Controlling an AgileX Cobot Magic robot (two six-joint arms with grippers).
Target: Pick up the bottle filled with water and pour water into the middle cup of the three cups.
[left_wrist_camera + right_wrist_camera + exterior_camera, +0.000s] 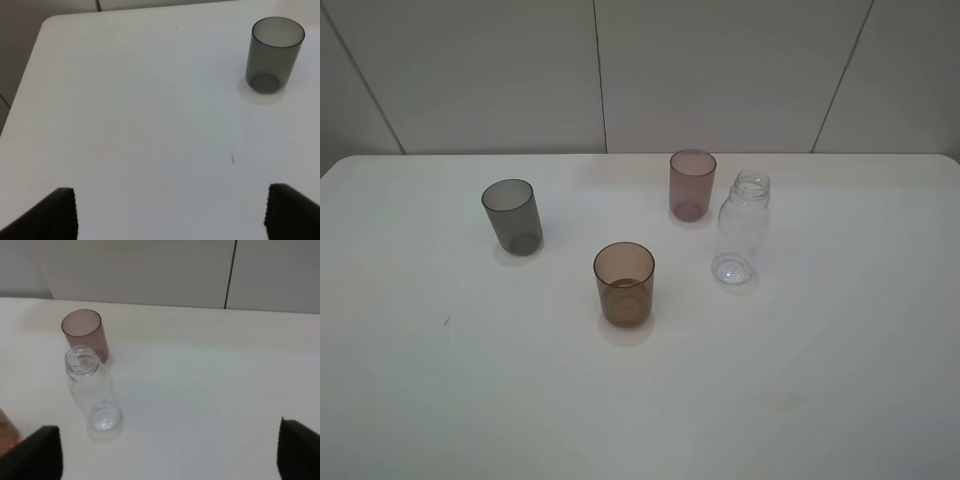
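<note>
The setting looks like a lab or test bench rather than a home or kitchen. A plain white table [440, 400] with rounded corners fills the exterior high view, bare except for a few props: a grey cup [513, 216], an amber cup [624, 284], a mauve cup [692, 184] and a clear bottle [743, 229], all standing apart from one another. Behind the table runs a wall [720, 70] of flat pale panels with thin dark seams. The surfaces are clean and unmarked, apart from a small dark fleck [232, 159] on the tabletop.
</note>
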